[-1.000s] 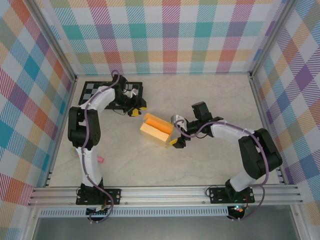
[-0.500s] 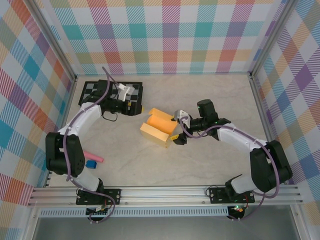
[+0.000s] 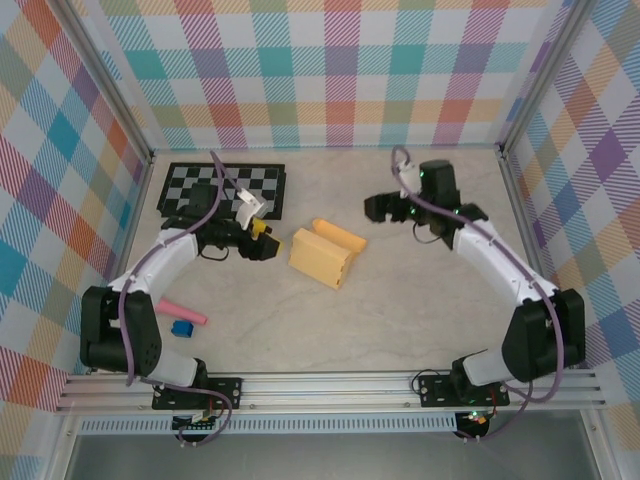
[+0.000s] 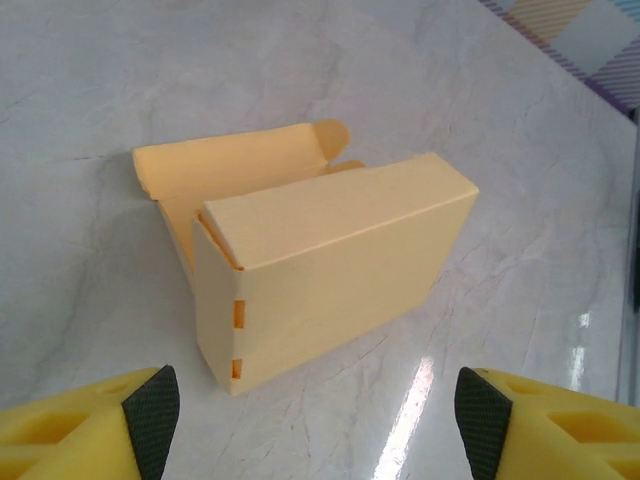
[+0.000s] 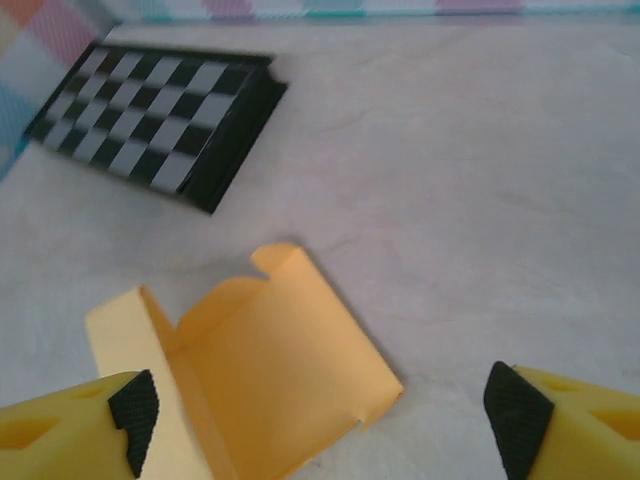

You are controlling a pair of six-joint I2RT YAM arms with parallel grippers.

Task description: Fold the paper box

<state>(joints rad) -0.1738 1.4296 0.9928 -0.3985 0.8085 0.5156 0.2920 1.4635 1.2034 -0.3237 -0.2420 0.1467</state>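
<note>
Looking down from the top camera, the yellow-orange thin-card paper box sat near the middle of the pale marbled table, its body already squared up and its lid flap lying open on the far right side. By my reading, the step in hand was closing that lid, which called for lifting the flap over the body and tucking its tab in while the body was steadied. The left gripper was raised just left of the box, apart from it, its arm bent out toward the left wall beside the black-and-white checkerboard panel. The right gripper hung to the far right of the box, clear of it, its arm arched along the right side. From the left wrist, the box stood ahead with the open flap behind it. The left gripper was spread wide, its black fingertips holding nothing. From the right wrist, the flap of the box lay flat below and the checkerboard beyond. The right gripper was also wide apart and empty.
</note>
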